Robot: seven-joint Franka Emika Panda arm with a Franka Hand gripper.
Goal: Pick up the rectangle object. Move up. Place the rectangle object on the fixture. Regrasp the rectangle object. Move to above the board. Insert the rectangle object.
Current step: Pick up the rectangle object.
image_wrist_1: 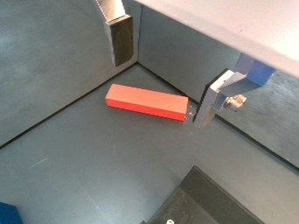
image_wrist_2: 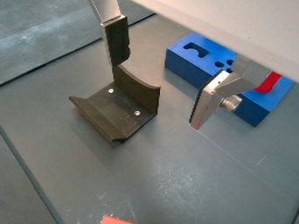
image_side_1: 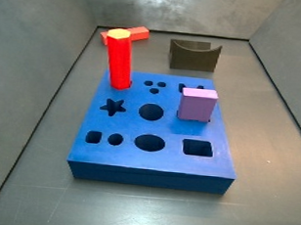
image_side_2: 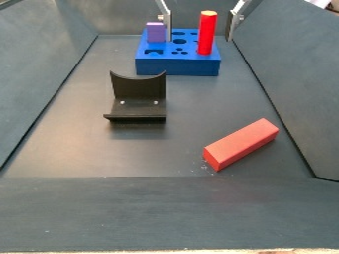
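Jaws of the gripper (image_wrist_1: 162,77) are spread wide and empty above the floor. The rectangle object (image_wrist_1: 147,101) lies flat beside the fixture (image_side_2: 137,97); its long flat faces should be squarely straddled before closing.

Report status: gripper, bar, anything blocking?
Gripper open, empty, above the floor near the rectangle object. Bar lying flat on the floor, not gripped. Fixture empty; board holds red pillar and lilac cube.
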